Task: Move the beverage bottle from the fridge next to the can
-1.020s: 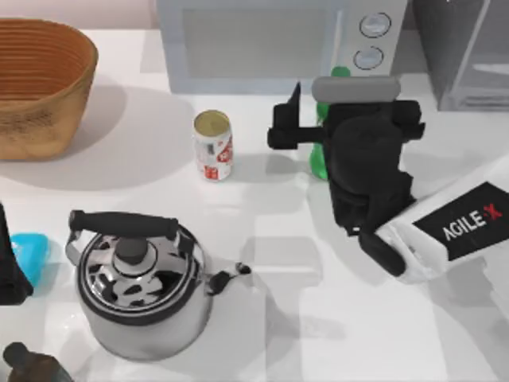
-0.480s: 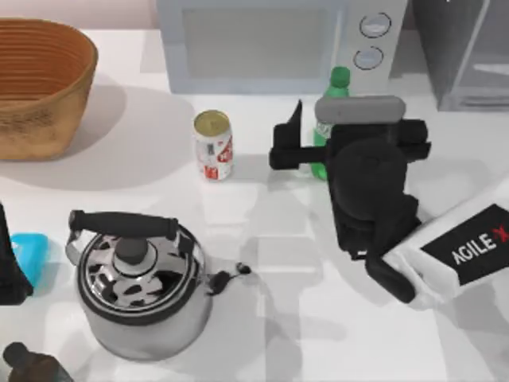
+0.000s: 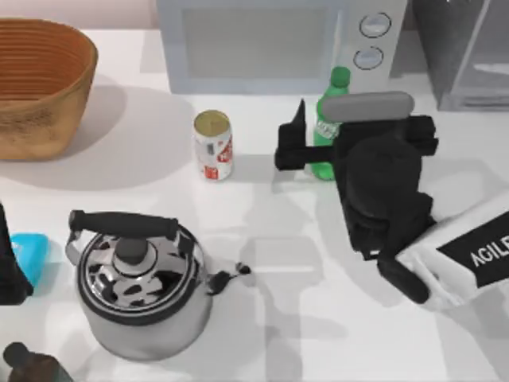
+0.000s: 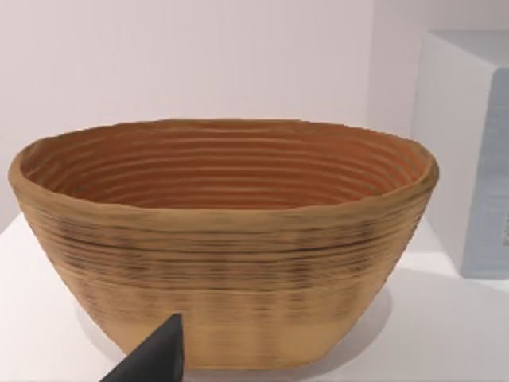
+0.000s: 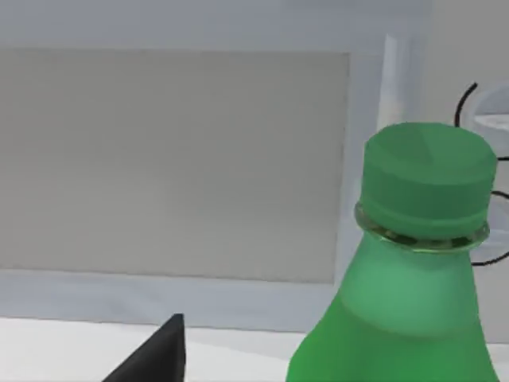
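Bottle: beverage bottle (image 3: 328,119) stands upright on the table (image 3: 262,334), out of the fridge (image 3: 465,52), just in front of the microwave (image 3: 274,40) below its knobs, and to the right of the can (image 3: 213,145) with a clear gap between them.
Right gripper: right gripper (image 3: 306,143) sits at the bottle's lower body; one dark finger (image 3: 293,131) shows on the bottle's can side with a visible gap to the bottle, the other is hidden under the wrist, so the jaws read as spread and gripping nothing, though I judge this rather than see it whole.
Wrist look: the right wrist view has the green cap (image 5: 425,183) and neck close up against the microwave door.
Step in hand: judged as the set-down; the bottle looks placed beside the can.
Next move: probably draw the gripper back toward the right front without brushing the bottle, which is tall and would tip easily.
Edges: microwave face is close behind the bottle, fridge corner is at the back right; little room to go rearward.
Open room: bare table lies in front of the bottle and between it and the can; the kettle (image 3: 143,286) stands well to the front left, the basket (image 3: 40,87) far left.
Left arm: left gripper (image 4: 155,358) parked at the table's left edge, facing the basket; I cannot tell its finger state.
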Robot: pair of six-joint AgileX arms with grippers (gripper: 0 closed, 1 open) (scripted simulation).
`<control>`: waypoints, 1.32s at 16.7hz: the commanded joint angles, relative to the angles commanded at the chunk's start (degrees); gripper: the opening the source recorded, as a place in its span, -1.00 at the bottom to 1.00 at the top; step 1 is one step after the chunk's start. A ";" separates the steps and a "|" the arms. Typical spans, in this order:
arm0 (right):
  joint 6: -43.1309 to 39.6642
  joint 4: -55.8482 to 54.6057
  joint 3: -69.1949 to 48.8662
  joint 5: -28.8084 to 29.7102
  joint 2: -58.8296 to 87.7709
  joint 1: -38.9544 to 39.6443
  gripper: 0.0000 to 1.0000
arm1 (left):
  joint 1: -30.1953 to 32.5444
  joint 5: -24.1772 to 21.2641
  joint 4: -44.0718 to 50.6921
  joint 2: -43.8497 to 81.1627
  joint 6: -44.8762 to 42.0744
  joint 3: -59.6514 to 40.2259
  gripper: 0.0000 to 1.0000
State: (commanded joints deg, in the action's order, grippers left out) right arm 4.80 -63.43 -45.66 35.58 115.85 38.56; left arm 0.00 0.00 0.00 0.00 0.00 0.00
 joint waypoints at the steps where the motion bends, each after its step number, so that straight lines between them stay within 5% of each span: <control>1: -0.02 1.12 1.49 -1.90 -2.39 -0.69 1.00 | 0.00 0.00 0.00 0.00 0.00 0.00 1.00; 13: -1.21 31.54 29.68 -29.33 -67.76 -22.83 1.00 | 0.00 0.00 0.00 0.00 0.00 0.00 1.00; 22: -4.10 58.64 43.74 -35.81 -110.35 -37.05 1.00 | 0.00 0.00 0.00 0.00 0.00 0.00 1.00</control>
State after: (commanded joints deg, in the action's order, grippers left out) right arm 0.70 -4.80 -1.92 -0.24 5.50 1.51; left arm 0.00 0.00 0.00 0.00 0.00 0.00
